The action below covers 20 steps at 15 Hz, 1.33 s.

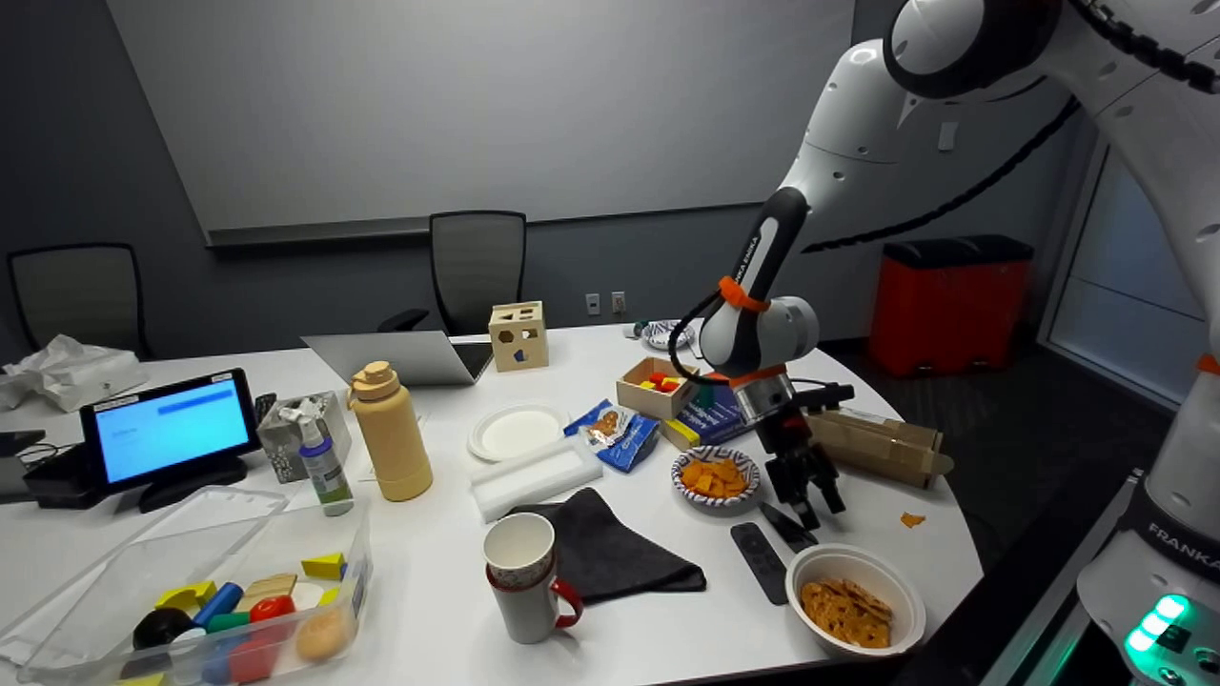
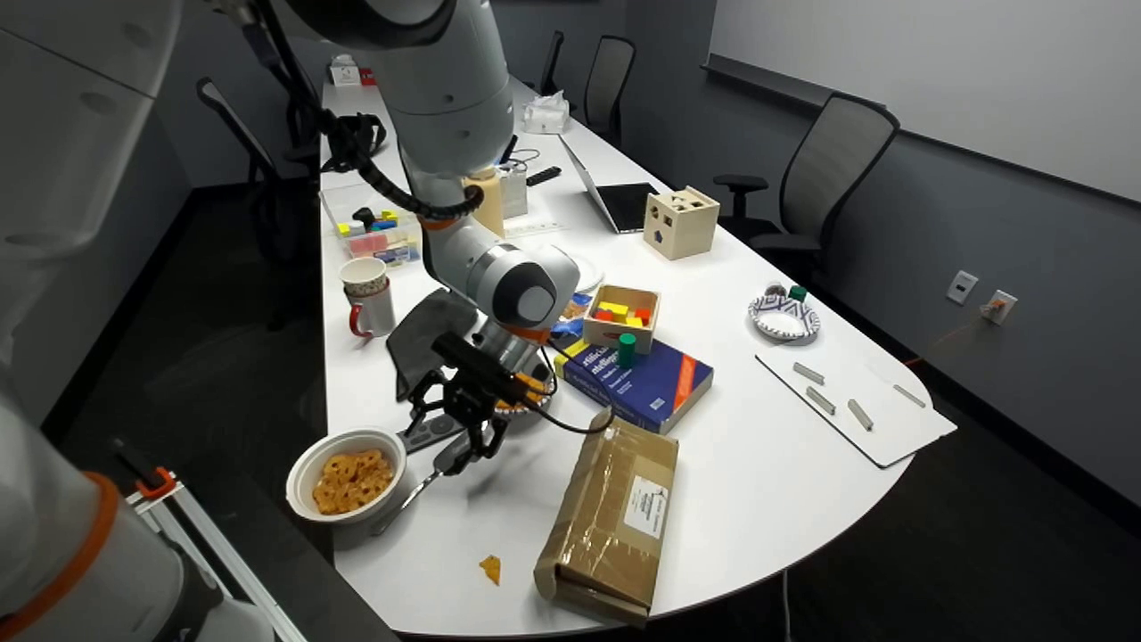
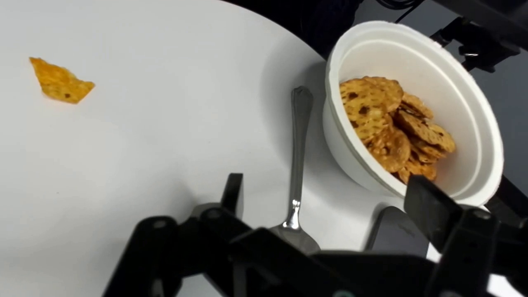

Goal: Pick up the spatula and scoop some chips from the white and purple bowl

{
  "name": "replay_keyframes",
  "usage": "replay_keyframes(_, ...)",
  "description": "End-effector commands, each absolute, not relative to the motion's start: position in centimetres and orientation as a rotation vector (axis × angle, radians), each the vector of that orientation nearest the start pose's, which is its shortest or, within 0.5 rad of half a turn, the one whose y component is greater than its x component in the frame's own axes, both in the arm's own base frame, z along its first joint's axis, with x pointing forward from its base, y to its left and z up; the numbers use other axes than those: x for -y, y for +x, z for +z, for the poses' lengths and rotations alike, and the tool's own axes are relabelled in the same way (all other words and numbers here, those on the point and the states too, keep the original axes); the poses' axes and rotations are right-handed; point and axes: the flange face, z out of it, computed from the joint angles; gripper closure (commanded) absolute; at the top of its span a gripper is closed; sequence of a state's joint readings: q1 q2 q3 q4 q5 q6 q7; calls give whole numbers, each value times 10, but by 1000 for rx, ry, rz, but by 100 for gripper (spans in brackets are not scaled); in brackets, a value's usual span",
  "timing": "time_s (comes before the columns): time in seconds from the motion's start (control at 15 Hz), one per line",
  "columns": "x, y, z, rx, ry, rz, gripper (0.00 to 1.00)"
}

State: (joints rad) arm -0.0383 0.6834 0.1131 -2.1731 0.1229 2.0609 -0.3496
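Two-fingered, gaping unclenched with gripper over smooth metal spatula | standing near round zigzag-patterned bowl of angular orange chips

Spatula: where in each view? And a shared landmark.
In an exterior view: spatula low, right of centre, partly visible; white bowl below-right.
In an exterior view: spatula low, left of centre; white bowl to its left.
Wrist view: spatula right of centre; white bowl to its right.
Shared: white bowl.
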Motion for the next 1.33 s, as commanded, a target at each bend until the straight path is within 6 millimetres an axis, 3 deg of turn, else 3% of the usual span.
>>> replay_keyframes(0.0, -44, 432, 56, 405, -2638, 1059, 0)
replay_keyframes(1.27, -40, 434, 54, 403, -2649, 1064, 0)
